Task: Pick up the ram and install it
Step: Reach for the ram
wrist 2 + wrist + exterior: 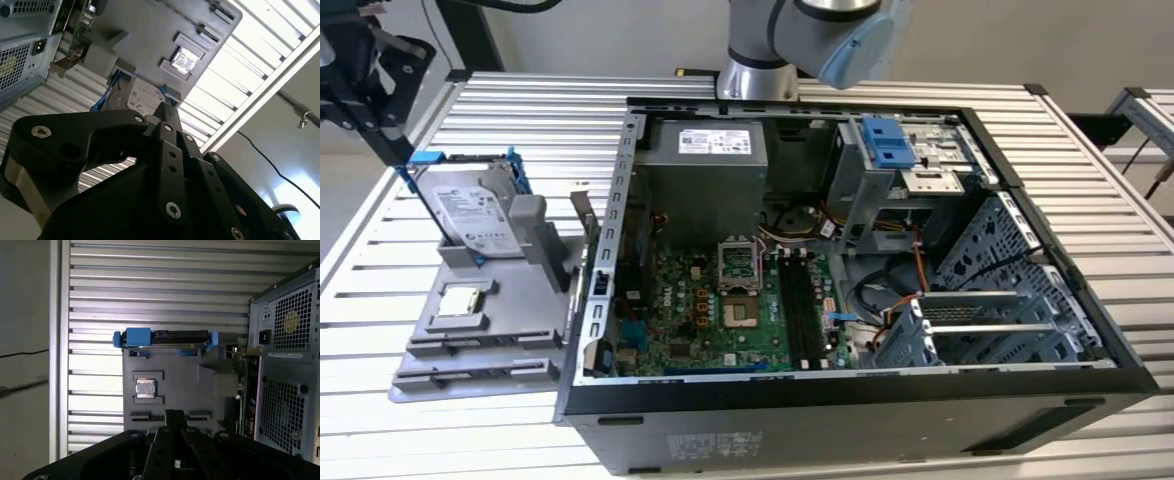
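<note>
Tool [174,415] near gray fixture [172,377]; white label [470,222] on hard drive [447,190].

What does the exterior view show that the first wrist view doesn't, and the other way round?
The exterior view looks down into the open black computer case, so it adds the green motherboard and the grey metal power supply box. The first wrist view adds the black gripper up close and the case's silver back panel with vent holes. Both have the grey plastic holder, the silver hard drive in its blue frame, the small silver square chip and the slatted metal table.
</note>
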`<state>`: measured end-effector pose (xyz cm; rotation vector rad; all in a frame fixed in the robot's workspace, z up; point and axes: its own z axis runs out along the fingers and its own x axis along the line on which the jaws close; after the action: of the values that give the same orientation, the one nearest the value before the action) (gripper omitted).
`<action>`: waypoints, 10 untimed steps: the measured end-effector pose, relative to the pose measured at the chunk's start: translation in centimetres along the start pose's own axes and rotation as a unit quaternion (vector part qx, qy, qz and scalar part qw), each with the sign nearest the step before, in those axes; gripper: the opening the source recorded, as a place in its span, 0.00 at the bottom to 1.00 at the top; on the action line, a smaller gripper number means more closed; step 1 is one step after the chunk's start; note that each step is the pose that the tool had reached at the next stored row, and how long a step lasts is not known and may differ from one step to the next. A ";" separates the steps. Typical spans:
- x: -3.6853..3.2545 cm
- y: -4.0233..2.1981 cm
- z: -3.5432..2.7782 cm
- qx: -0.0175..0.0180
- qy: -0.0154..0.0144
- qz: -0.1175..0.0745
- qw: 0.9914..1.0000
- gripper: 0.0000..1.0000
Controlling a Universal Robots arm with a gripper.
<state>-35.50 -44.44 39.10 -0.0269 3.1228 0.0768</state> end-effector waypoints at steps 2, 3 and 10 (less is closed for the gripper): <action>0.01 -0.83 -0.04 0.000 0.000 0.000 1.000 0.00; 0.01 -1.22 -0.06 0.000 0.001 0.000 1.000 0.00; 0.02 -3.18 -0.14 0.000 0.001 -0.003 1.000 0.00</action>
<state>-35.46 -47.63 39.08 -0.0354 3.1248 0.0770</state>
